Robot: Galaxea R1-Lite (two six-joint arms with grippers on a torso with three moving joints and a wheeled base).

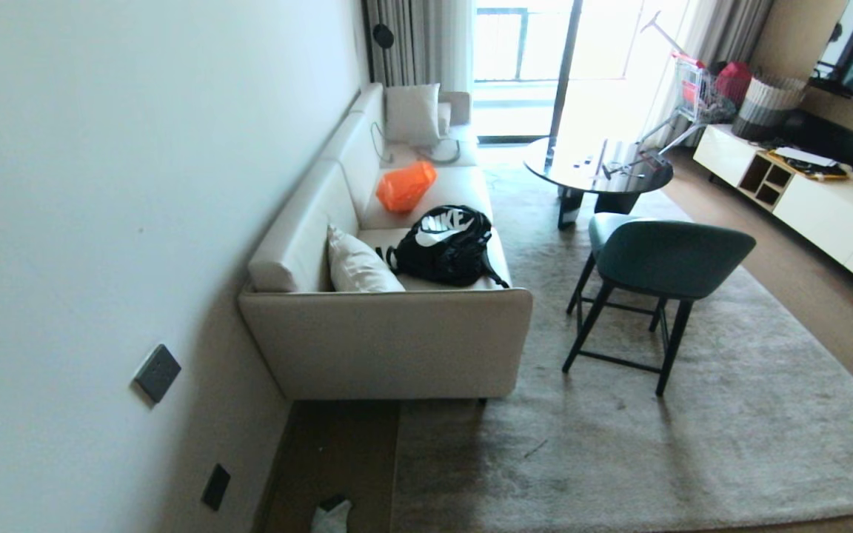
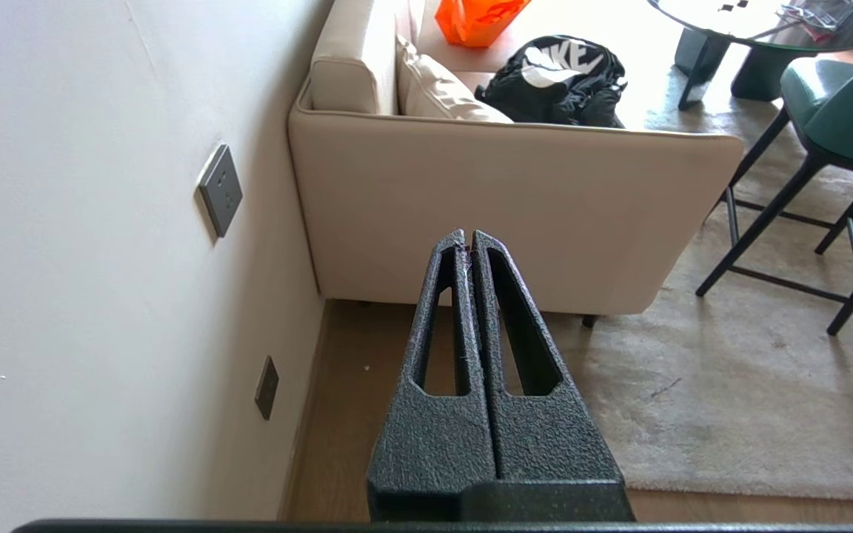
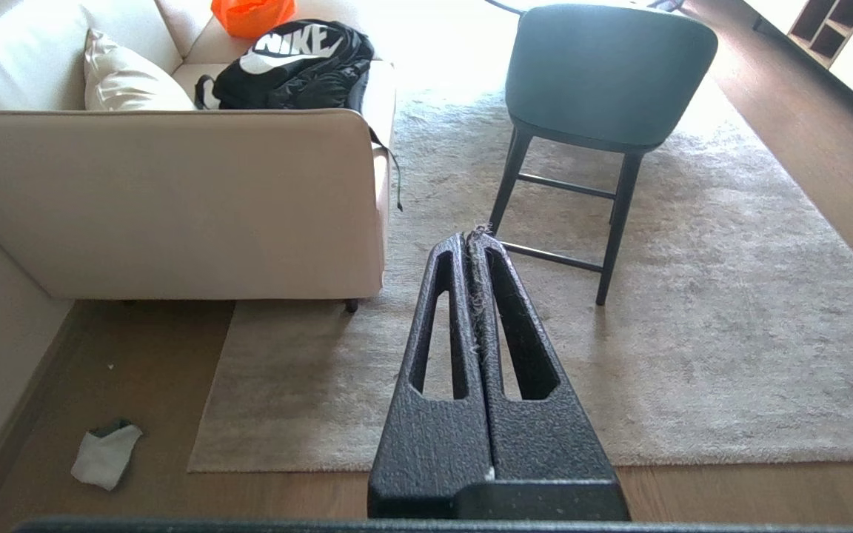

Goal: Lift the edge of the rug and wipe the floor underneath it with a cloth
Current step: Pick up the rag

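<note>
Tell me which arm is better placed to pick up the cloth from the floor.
Probably left: the cloth lies on bare floor by the wall, left of the rug edge. Both grippers, left and right, are shut and empty.

1. The word "NIKE" stands in large white letters above a white swoosh on the black backpack (image 1: 447, 244) lying on the sofa (image 1: 397, 340).
2. The same lettering shows in both wrist views.
3. No other text can be read.
</note>
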